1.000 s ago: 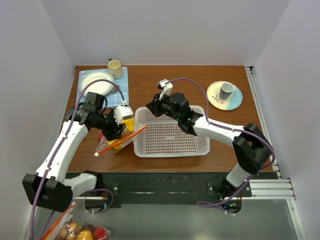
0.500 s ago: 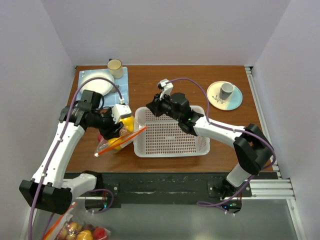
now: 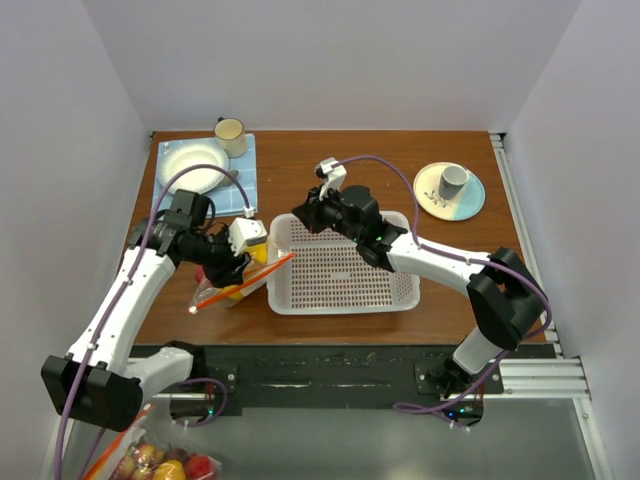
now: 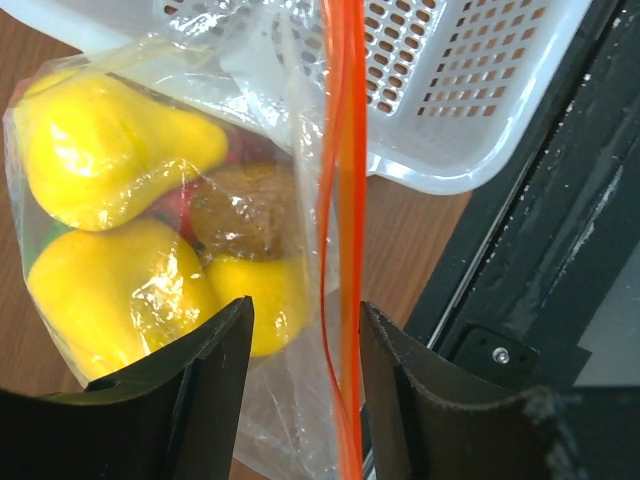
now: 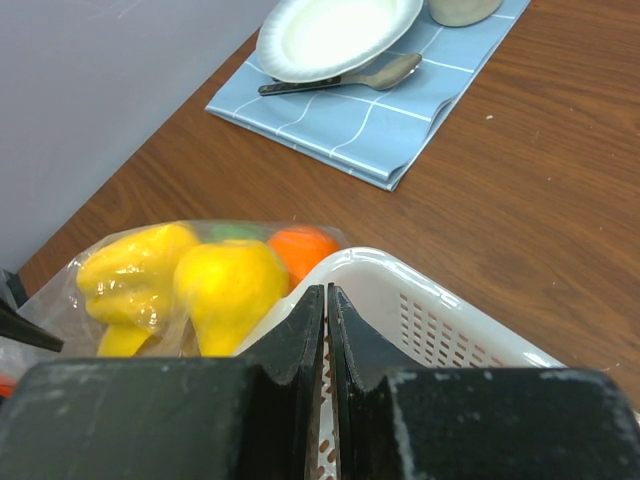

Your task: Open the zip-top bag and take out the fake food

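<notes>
The zip-top bag (image 3: 225, 290) lies on the table against the left end of the white basket (image 3: 340, 300). Its orange zip strip (image 4: 345, 200) rests across the basket's corner. The fake food shows through the plastic: yellow pieces (image 4: 100, 150), a brown one (image 4: 245, 205) and an orange one (image 5: 303, 248). My left gripper (image 4: 305, 310) is open and straddles the bag's mouth. The strip runs between the fingers, close to the right finger (image 4: 400, 380), and is not pinched. My right gripper (image 5: 327, 290) is shut on nothing and hovers over the basket's far left corner (image 5: 400, 275), beside the bag (image 5: 130, 270).
A blue placemat with a white plate (image 5: 340, 30) and spoon, and a mug (image 3: 231, 131), sit at the back left. A plate with a cup (image 3: 450, 190) is at the back right. The black rail (image 4: 560, 250) runs along the near edge. Another bag of fruit (image 3: 160, 462) lies below it.
The left arm's elbow swung out to the left and came partway back. Its gripper stayed at the bag's zip edge. The right arm and the basket have not moved.
</notes>
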